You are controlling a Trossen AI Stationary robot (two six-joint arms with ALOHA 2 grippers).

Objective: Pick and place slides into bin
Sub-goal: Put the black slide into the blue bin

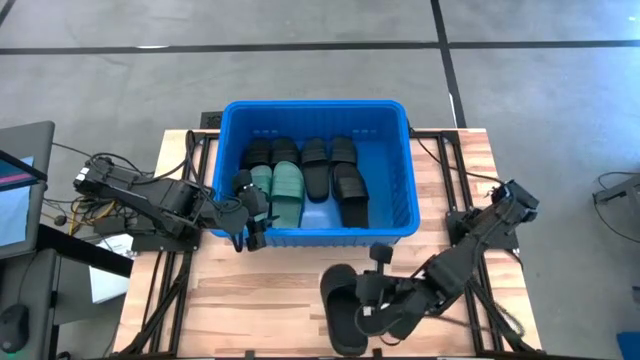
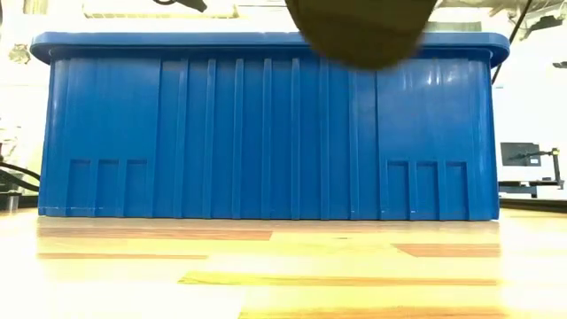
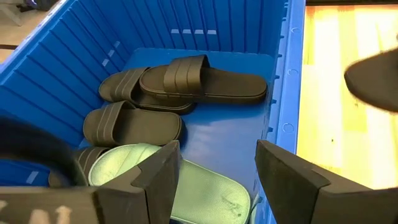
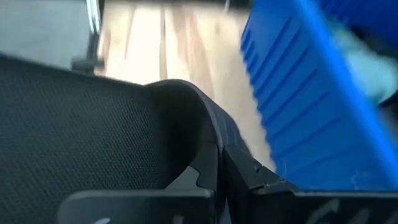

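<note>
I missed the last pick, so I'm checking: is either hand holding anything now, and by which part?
The right hand is shut on a black slide in front of the bin; the exact grip spot is hidden. The left hand is open, holding nothing.

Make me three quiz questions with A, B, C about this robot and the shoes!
1. Where is the right end effector? A over the table, in front of the bin; B inside the bin; C behind the bin.
2. How many green slides lie in the bin? A one; B two; C four.
3. The left end effector is: A open and empty; B shut on a green slide; C shut on the rim.
Answers: A, it grips a black slide before the bin; B, two lie side by side; A, its fingers stand apart, holding nothing.
</note>
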